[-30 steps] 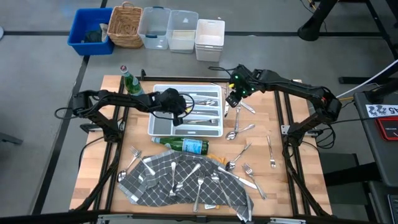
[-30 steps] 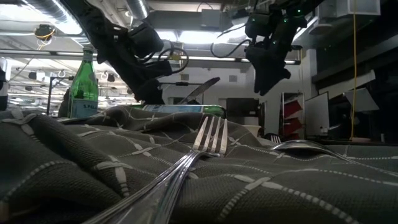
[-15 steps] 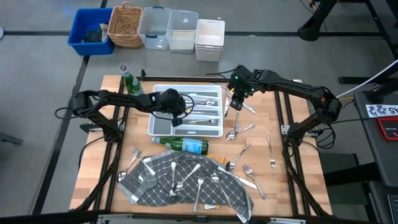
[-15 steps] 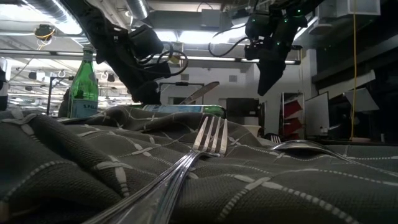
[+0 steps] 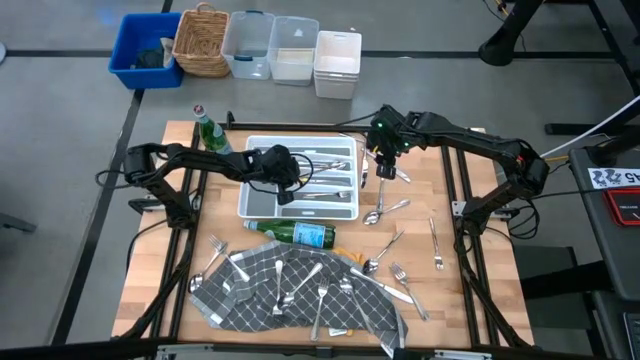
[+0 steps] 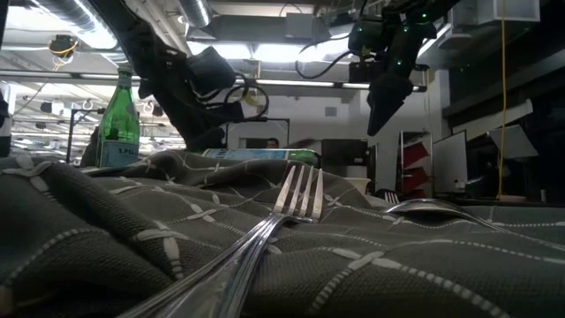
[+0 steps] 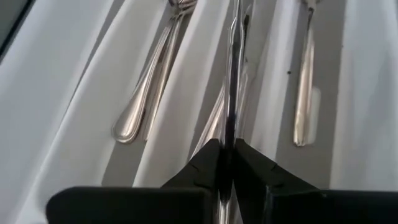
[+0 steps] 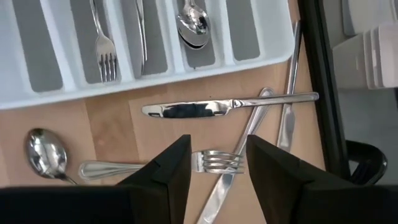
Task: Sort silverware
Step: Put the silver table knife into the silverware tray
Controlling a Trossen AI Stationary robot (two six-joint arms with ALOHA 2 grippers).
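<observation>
sorting in progress: over the last second the right gripper (image 5: 378, 168) has swung from a slanted pose to point more steeply down at the loose pieces beside the white tray (image 5: 246, 205), which suggests a pick is being lined up; the left gripper (image 5: 284, 190) stays inside the tray with its piece now lowered into a slot. left fingers (image 7: 205, 168) are clamped together on a slim piece of silverware (image 7: 233, 74), edge-on, type unclear, with other utensils lying in slots either side. right fingers (image 8: 171, 165) stand apart and empty; directly ahead lies a fork (image 8: 214, 161), a knife (image 8: 193, 109) just beyond. more silverware rests on the grey cloth (image 5: 255, 280).
</observation>
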